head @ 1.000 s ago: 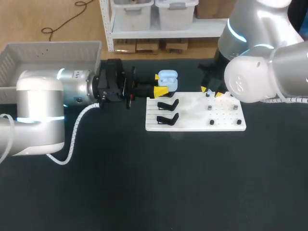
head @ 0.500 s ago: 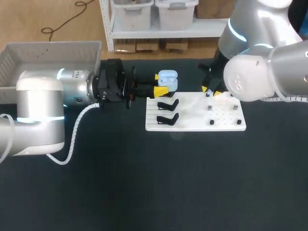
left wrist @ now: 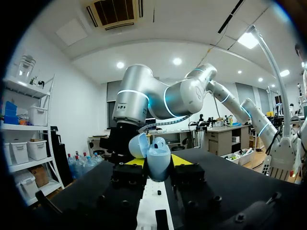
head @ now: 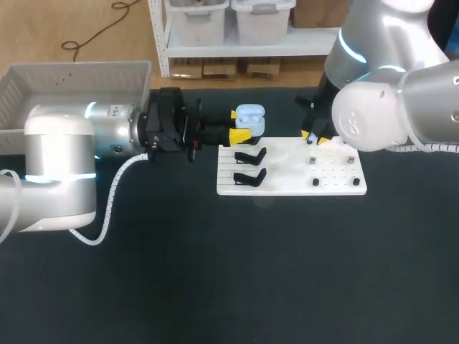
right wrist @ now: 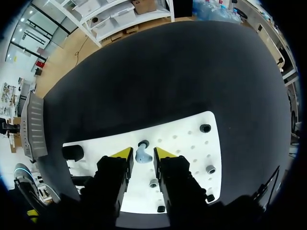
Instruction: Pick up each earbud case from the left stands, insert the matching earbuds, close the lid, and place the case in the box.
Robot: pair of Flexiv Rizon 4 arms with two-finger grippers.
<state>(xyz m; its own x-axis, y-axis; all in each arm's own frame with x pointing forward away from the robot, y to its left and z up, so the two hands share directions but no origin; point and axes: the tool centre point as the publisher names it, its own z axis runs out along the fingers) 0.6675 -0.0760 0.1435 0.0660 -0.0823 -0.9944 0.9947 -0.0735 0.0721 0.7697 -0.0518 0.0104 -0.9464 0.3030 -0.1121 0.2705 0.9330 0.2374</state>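
Observation:
My left gripper [head: 238,123] reaches in from the left and is shut on a light blue earbud case [head: 250,120], held above the far left corner of the white board [head: 292,185]. In the left wrist view the case [left wrist: 158,164] sits upright between the yellow fingertips [left wrist: 181,160] with its lid [left wrist: 138,145] open. My right gripper [head: 314,136] hangs over the board's far side. In the right wrist view its gripper [right wrist: 143,153] is partly open around a light blue earbud [right wrist: 142,155] standing on the board [right wrist: 192,148].
Three black stands [head: 249,155] [head: 249,176] are on the board's left half, and small dark pegs [head: 315,182] dot its right half. A grey box [head: 72,75] stands at the table's far left.
My right gripper's fingers have drawn in around the earbud on the board. The left arm and the case have not moved.

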